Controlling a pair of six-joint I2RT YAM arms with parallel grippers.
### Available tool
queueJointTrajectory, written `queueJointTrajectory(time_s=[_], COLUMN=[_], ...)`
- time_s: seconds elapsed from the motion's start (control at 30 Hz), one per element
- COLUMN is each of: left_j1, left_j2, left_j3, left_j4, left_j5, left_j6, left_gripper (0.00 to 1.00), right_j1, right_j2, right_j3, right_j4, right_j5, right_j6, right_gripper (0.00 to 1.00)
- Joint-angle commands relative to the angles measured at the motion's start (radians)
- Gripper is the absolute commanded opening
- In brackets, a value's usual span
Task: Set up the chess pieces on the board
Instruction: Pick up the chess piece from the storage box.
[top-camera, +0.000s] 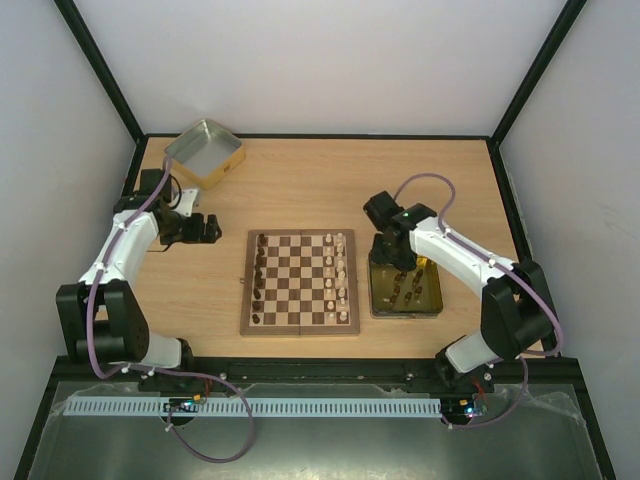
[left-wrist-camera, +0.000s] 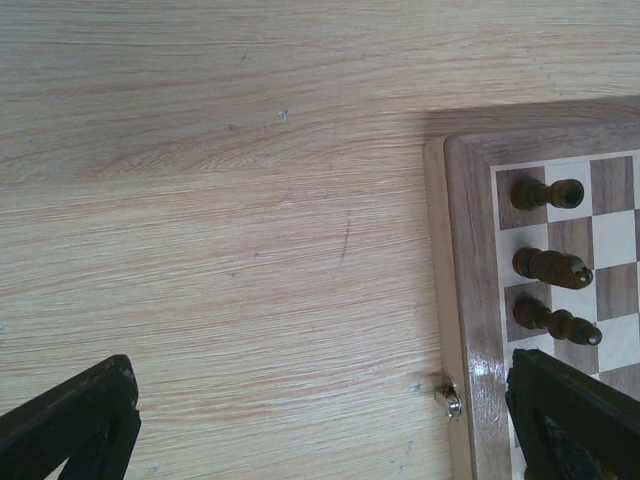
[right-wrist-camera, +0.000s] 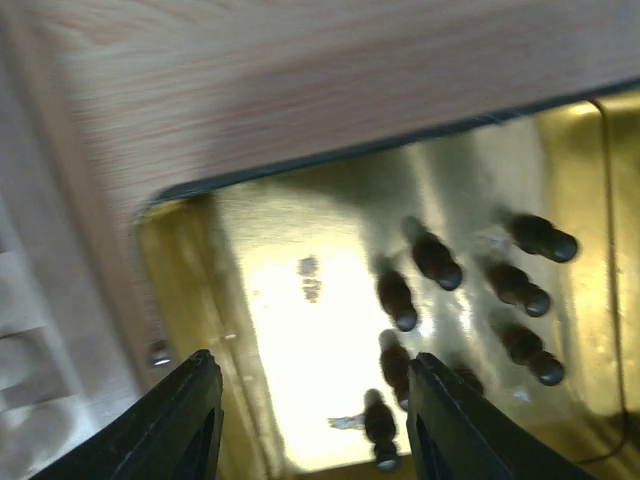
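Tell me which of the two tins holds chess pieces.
The yellow-gold tin right of the board, below the right gripper, holds dark pieces; the far-left silver tin looks empty.

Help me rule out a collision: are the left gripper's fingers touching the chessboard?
Apart. The top view plainly shows a strip of bare table between the left gripper and the left rim of the board.
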Motion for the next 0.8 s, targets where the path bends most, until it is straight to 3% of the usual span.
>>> queueJointTrajectory(time_s=[0.0,0.43,0.77], left_j1=[0.004,-0.008,-0.011], left_j2=[0.027,0.052,0.059], left_j3=[-0.009,-0.006,-0.005], left_j4=[-0.011,-0.015,-0.017], left_j5=[-0.009,-0.002,0.003], left_j6=[0.008,0.013,0.014], left_gripper=[1.0,1.0,1.0], right_j1=[-0.062,-0.202,-0.225], right_j2=[-0.027,0.017,0.059], right_j3=[-0.08,-0.154,-0.168], right_j4=[0.038,0.128,0.149], right_j5=[0.002,-0.074,-0.07], right_j6=[0.031,0.003,0.0], right_gripper=[0.49,0.41,0.38])
